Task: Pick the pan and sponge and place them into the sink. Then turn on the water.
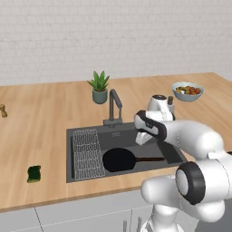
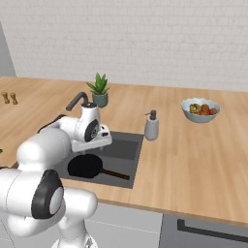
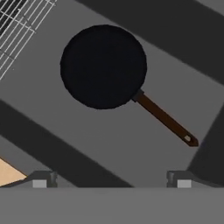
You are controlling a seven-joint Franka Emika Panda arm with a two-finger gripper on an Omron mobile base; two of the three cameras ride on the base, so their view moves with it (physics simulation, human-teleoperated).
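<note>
The pan (image 1: 118,159) lies in the sink (image 1: 86,131). The end effector (image 3: 111,181), spread and empty, hangs above it. The sponge (image 1: 33,174) sits on the tabletop (image 1: 41,118), well left, beyond the sink's rim.

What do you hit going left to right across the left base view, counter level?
Pepper shaker → sponge → wire rack → pan → fruit bowl
</note>
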